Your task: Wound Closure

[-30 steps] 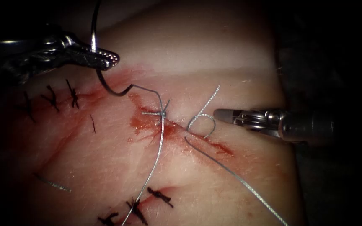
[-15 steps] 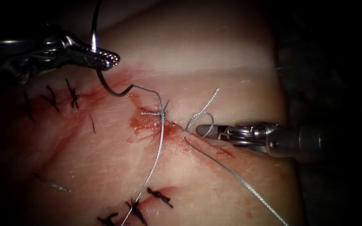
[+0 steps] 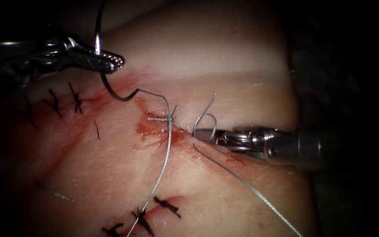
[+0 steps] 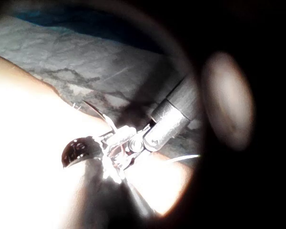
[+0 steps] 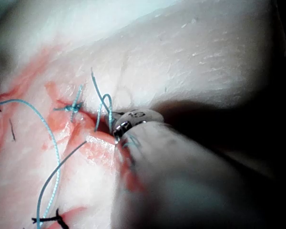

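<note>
Gripping the needle [image 3: 104, 81] near mid-curve, the left tool [image 3: 110, 61] held it clear above the tissue [image 3: 224, 52], left of the cut [image 3: 185, 134]. Thread [image 3: 165, 158] ran from the needle's tail down past a knot [image 3: 169, 118]. The right tool [image 3: 205, 134] lay at the cut, jaws pressed together inside a small thread loop [image 3: 207, 120].

Endoscope view dim with dark edges; left wrist view glares; right wrist view foreground blurred
</note>
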Controlling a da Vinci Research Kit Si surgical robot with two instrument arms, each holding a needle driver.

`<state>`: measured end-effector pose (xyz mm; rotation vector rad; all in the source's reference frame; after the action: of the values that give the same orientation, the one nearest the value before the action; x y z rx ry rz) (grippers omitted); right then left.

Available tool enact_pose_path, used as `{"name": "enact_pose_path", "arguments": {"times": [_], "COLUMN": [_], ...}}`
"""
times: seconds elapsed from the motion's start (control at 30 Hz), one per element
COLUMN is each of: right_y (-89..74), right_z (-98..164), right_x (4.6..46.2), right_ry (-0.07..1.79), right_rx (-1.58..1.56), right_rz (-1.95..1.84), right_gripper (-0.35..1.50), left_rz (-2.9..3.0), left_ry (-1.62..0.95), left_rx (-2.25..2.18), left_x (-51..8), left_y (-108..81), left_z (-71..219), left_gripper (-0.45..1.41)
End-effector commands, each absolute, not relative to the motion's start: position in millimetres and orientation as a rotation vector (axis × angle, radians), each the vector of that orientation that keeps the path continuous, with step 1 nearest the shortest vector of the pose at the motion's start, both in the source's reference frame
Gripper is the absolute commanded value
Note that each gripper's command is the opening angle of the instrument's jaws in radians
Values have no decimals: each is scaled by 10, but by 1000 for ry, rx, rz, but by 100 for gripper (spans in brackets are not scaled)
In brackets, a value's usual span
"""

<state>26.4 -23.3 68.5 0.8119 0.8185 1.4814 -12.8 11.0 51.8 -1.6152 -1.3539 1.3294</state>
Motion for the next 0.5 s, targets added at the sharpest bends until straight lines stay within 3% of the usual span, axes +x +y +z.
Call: {"name": "enact_pose_path", "arguments": {"times": [0.03,0.5], "right_y": [-237,-224], "right_z": [687,681], "right_x": [275,290], "right_ry": [823,856], "right_rx": [816,792], "right_rz": [1482,1529], "right_gripper": [-35,-35], "left_rz": [1329,1329], "left_ry": [-1354,-1355], "left_rx": [-1615,-1615], "left_x": [-133,-132], "left_y": [110,110], "left_z": [523,523], "left_gripper": [-45,-45]}}
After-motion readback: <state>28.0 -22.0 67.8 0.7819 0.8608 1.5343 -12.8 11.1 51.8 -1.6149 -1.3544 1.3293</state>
